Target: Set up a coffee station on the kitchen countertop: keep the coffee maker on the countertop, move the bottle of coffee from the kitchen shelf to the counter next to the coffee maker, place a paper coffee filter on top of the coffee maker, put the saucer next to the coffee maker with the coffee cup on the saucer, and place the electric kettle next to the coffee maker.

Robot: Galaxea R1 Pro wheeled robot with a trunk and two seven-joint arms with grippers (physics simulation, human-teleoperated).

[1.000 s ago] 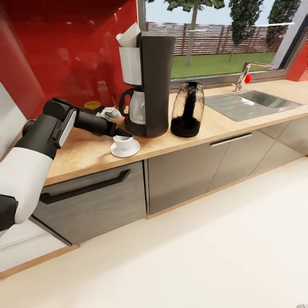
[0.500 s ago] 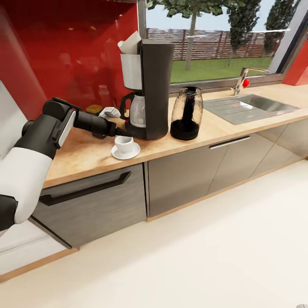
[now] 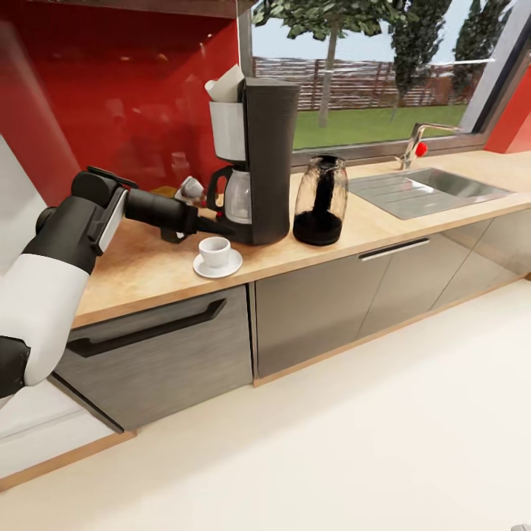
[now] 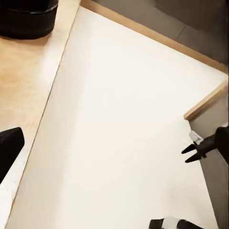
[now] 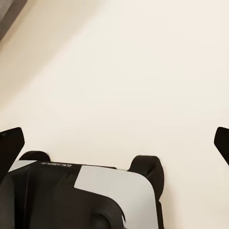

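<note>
The coffee maker [image 3: 259, 162] stands on the kitchen countertop [image 3: 147, 269] with the paper coffee filter [image 3: 226, 84] sticking out of its white basket. In front of it the coffee cup [image 3: 214, 251] sits on the saucer [image 3: 218, 267]. The electric kettle [image 3: 319, 199] stands just right of the machine. My left gripper [image 3: 212, 227] hovers just above and left of the cup, open, holding nothing; one fingertip [image 4: 9, 148] shows in the left wrist view. The golden lid of the bottle of coffee [image 3: 165, 191] peeks out behind my forearm. My right gripper [image 5: 114, 143] hangs open over the floor.
A steel sink [image 3: 431, 186] with a faucet [image 3: 414, 144] lies at the counter's right end. Grey cabinet fronts [image 3: 317, 302] run below the worktop, pale floor [image 3: 332, 442] in front. A dark shelf edge [image 3: 147, 6] crosses the top left.
My left gripper has lifted off the cup's rim, leaving the cup standing on the saucer. The head camera has shifted a little, so the whole scene has moved in the picture.
</note>
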